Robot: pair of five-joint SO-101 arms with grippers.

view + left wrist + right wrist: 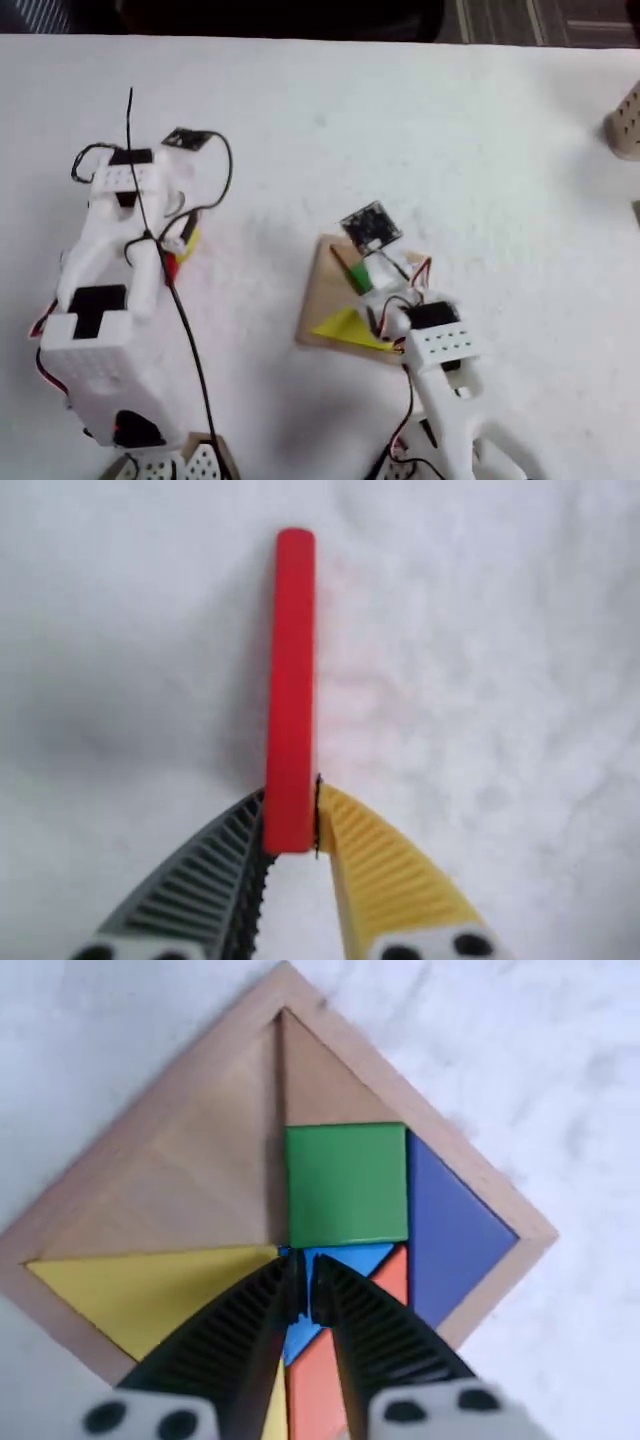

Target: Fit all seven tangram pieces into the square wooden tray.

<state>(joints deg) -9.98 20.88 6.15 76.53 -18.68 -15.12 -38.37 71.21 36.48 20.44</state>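
Held the red piece (293,660) in the left gripper (292,820), standing on its thin edge, clamped at one end between the grey finger (215,875) and the yellow finger (385,875), with the rest pointing out over the white table (500,630). Could not tell whether the piece touched the table. In the high view, found this arm at the left side, well apart from the square wooden tray (190,1080). Hung the right gripper (302,1280) above the tray, with its two black fingers (235,1340) closed almost fully, only a thin slit between the tips and nothing seen in it. Had the tips over the light blue piece (345,1258), just beside a corner of the green square (345,1185). Lay flat in the tray also: the dark blue piece (450,1230) along one wall, touching the green square; the orange piece (390,1282) beside the light blue one; the big yellow triangle (140,1290) in one corner. Showed bare wood in the rest of the tray floor.
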